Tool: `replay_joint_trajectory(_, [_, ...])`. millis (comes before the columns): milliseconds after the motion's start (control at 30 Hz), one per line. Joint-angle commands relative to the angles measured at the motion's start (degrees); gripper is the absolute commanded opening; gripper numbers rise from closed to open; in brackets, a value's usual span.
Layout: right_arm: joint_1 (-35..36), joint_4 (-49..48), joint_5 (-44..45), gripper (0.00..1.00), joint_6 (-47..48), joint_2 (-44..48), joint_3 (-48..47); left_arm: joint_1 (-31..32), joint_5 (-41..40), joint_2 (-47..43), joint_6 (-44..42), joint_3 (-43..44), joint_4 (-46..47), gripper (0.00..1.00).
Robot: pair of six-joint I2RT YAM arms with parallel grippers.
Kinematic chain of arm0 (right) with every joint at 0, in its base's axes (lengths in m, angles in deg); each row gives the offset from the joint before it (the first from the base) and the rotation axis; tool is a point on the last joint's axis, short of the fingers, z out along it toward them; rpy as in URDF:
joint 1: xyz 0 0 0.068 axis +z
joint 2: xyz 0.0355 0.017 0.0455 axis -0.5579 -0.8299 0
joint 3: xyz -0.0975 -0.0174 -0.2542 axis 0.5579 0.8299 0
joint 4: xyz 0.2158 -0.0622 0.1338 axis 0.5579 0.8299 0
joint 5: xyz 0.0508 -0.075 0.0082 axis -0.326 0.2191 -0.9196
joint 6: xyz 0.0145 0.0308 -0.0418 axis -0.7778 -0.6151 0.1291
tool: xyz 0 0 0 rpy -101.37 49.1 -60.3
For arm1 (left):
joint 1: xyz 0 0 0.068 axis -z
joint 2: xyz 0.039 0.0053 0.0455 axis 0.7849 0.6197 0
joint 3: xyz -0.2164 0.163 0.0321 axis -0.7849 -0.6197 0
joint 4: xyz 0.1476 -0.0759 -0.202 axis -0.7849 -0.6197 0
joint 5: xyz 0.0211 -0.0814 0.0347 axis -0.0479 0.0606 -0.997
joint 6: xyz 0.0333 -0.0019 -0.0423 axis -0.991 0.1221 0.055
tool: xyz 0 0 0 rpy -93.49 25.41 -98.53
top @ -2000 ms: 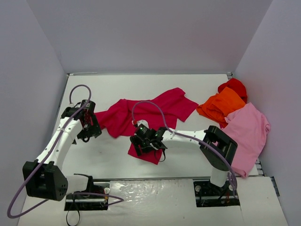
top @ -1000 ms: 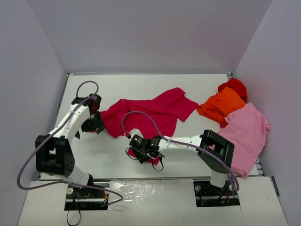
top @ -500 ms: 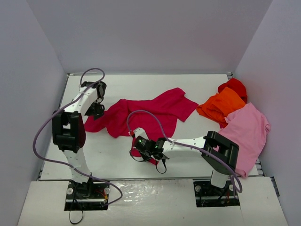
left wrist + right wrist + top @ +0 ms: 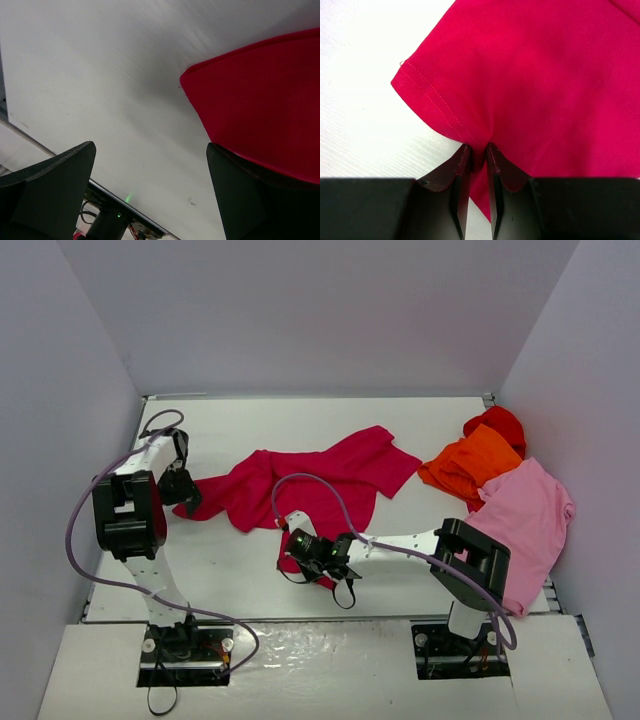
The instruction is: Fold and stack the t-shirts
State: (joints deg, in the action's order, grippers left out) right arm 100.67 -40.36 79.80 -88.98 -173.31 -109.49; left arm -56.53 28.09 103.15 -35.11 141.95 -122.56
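Fig. The crimson t-shirt (image 4: 370,465) lies crumpled across the middle of the worktop (image 4: 230,570). At the shirt's 6 o'clock edge, the right tool (image 4: 475,152) pinches a fold of stitched hem between nearly closed fingers. At its 9 o'clock tip, the left tool (image 4: 150,145) stands spread wide, gripping nothing. An orange t-shirt (image 4: 470,465), a bright red t-shirt (image 4: 497,423) and a light pink t-shirt (image 4: 525,515) lie heaped together toward 3 o'clock.

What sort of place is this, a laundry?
Probably a robotics test booth: bare plain walls box in a white table, a left arm and right arm are bolted at its near edge, and a crimson t-shirt lies unfolded on it.
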Motion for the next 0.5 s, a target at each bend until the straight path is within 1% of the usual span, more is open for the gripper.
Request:
replay_joint_trajectory(0, [-0.05,8.65,-1.85,0.16,-0.71,-0.80,1.86,-1.59,6.63,-2.65,-2.74,1.12,2.40,0.91])
replay_joint_trajectory(200, [-0.05,8.54,-1.53,0.16,-1.90,-1.14,1.48,-2.58,9.06,-0.69,-2.75,2.77,4.04,0.87])
replay_joint_trajectory(400, [-0.05,8.02,-1.26,0.15,-2.16,-0.79,2.09,-3.00,10.46,0.63,-1.87,1.88,5.47,0.86])
replay_joint_trajectory(433, [-0.04,8.09,-1.25,0.15,-2.15,-0.67,2.19,-3.00,10.67,0.84,-1.80,1.70,5.79,0.85])
replay_joint_trajectory(467, [0.03,8.02,-1.16,0.15,-2.06,-0.35,2.45,-3.01,11.27,1.34,-1.88,1.51,6.61,0.77])
